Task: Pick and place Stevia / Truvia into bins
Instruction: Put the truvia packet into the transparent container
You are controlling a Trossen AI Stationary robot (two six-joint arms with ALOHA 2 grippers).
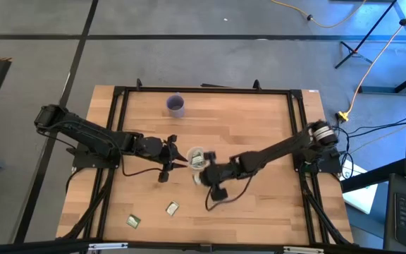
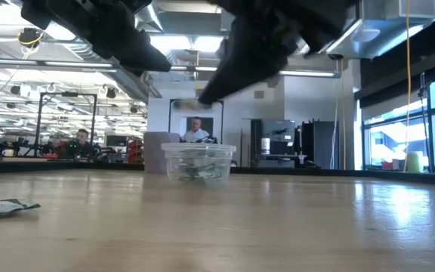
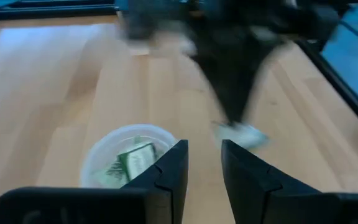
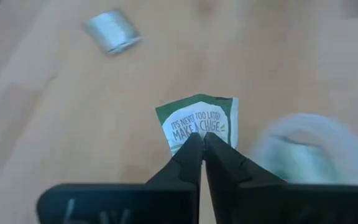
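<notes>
The clear cup (image 1: 197, 156) stands on its base at mid-table with green and white sachets inside (image 3: 132, 158); it also shows in the low view (image 2: 198, 161). My right gripper (image 4: 202, 138) hovers just beside the cup's near side (image 1: 202, 174) and is shut on one green and white sachet (image 4: 197, 118). My left gripper (image 3: 204, 146) hangs just left of the cup (image 1: 180, 159), its fingers a little apart and holding nothing. Two loose sachets (image 1: 172, 208) (image 1: 133, 221) lie flat near the table's near edge. My right gripper pinches the sachet by one edge (image 4: 190, 129) between the free ends of its two fingers. The rest of the sachet sticks out beyond the fingertips, printed face toward the camera. It is lifted clear of the table, next to the cup (image 4: 303, 146).
A purple cup (image 1: 176, 105) stands near the table's far edge. A black frame (image 1: 118, 106) runs round the wooden top. One loose sachet (image 2: 2, 208) shows at the low view's left. People sit in the room beyond the table.
</notes>
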